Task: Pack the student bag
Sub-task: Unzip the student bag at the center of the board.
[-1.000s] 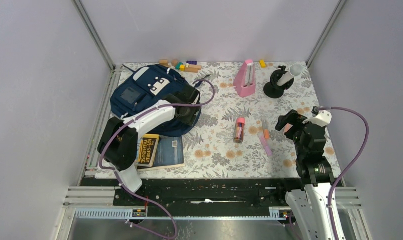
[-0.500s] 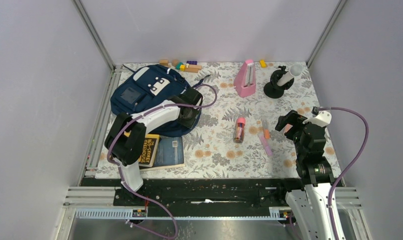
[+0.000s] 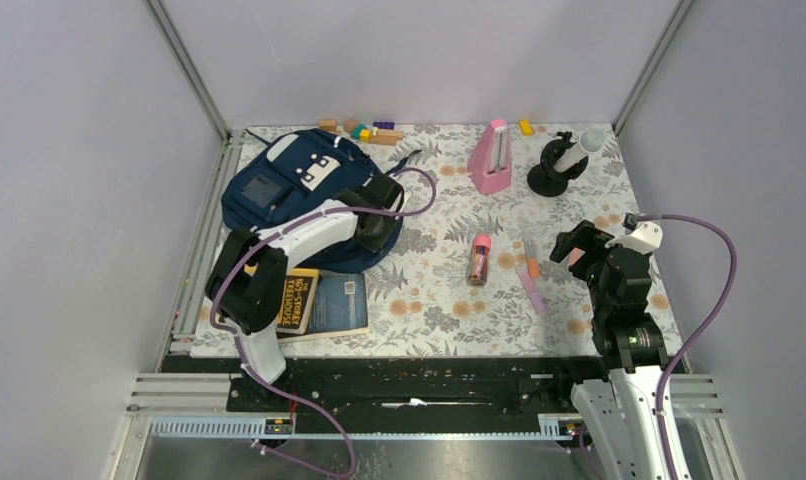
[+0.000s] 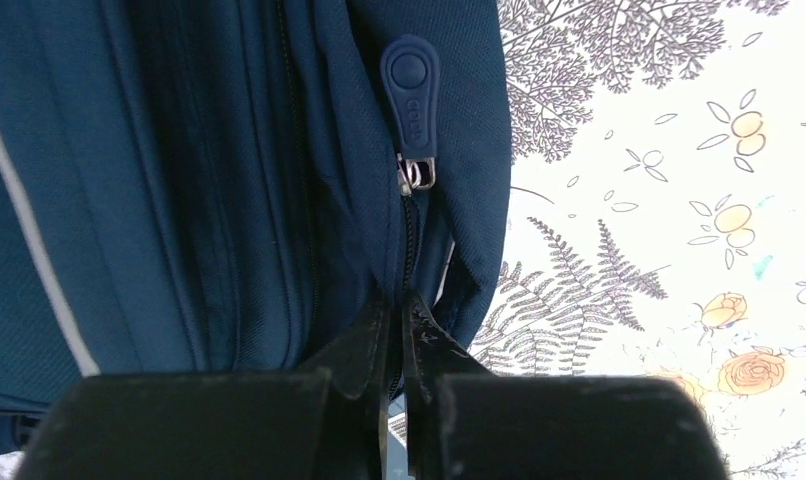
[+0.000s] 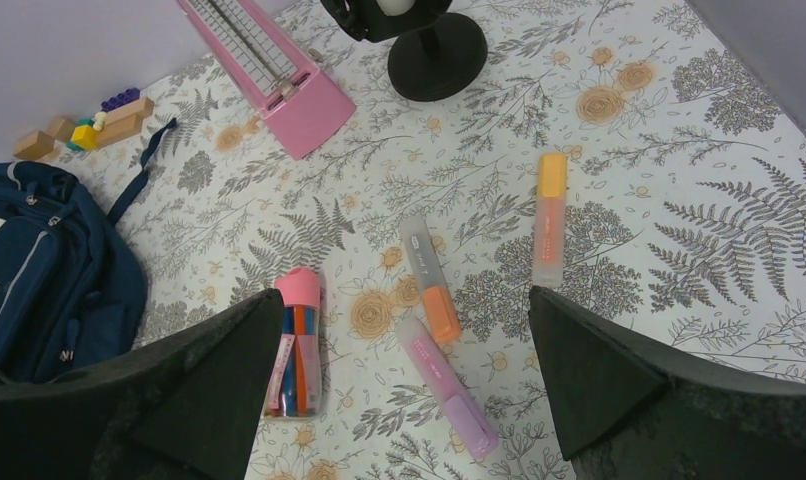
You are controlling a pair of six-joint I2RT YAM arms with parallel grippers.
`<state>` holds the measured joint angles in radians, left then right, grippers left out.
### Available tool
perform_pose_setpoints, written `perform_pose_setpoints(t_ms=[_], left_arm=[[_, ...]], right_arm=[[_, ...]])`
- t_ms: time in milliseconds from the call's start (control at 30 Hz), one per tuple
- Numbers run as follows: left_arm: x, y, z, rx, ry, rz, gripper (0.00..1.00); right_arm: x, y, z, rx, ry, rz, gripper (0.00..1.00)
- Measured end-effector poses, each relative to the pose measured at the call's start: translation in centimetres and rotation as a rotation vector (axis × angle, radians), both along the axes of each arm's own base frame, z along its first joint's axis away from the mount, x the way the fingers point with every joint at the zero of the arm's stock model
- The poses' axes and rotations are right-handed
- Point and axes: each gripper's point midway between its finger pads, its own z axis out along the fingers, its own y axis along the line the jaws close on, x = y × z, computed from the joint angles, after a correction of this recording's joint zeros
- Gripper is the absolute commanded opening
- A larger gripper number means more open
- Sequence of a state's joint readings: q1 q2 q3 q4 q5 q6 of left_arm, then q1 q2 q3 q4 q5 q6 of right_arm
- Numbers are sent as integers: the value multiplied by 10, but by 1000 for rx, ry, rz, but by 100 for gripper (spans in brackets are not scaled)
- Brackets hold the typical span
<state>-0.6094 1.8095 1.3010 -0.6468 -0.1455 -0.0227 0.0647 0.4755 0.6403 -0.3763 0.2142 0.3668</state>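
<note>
On the student bag (image 4: 179,200), the left gripper (image 4: 396,300) is pressing its jaws together, zipper pull (image 4: 410,75) just beyond. The right gripper (image 5: 407,300) is gaping wide.

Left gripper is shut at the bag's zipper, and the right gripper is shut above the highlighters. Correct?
No. The right gripper is open, its jaws wide apart above the highlighters, as the right wrist view shows. The left gripper is indeed shut at the zipper of the student bag.

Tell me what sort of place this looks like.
Likely a robot test cell, staged as a study desk: plain grey panel walls, a floral-print tablecloth, and a navy blue fabric backpack waiting to be packed.
</note>
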Motion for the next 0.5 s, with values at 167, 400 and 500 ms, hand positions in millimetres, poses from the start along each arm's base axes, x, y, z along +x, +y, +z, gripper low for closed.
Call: perform_pose_setpoints(t_ms=[167, 400, 500], left_arm=[[11, -4, 33, -21, -81, -49, 0], [16, -7, 104, -81, -255, -141, 0], [-1, -9, 129, -110, -321, -213, 0]], right_arm=[[0, 4, 0, 6, 1, 21, 100], [2, 21, -5, 31, 23, 118, 100], [7, 44, -13, 68, 66, 241, 100]])
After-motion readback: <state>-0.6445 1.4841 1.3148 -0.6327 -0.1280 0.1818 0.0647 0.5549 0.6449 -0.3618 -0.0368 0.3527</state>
